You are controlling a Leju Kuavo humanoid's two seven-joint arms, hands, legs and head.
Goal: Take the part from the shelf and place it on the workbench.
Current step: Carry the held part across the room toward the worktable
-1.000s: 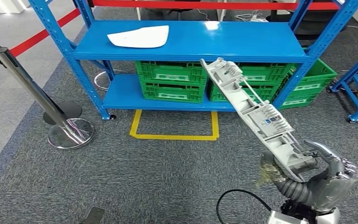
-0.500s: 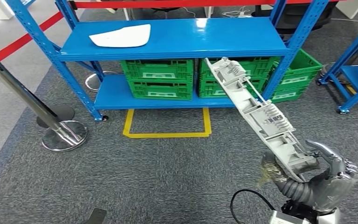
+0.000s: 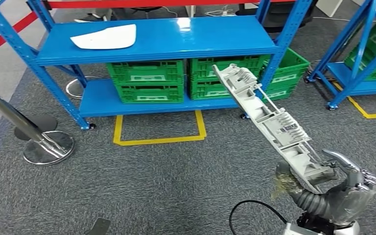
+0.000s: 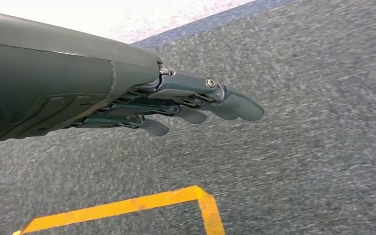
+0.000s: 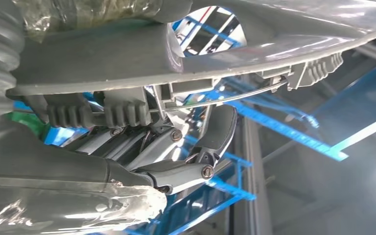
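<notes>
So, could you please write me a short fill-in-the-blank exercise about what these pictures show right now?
1. The right robot hand holds a long grey part by its ____ end.
2. The white sheet lies on the ____ level of the blue shelf.
3. The crates under that level are ____ in colour.
4. The left robot hand hangs over grey carpet and holds ____.

Missing words: lower; top; green; nothing
</notes>
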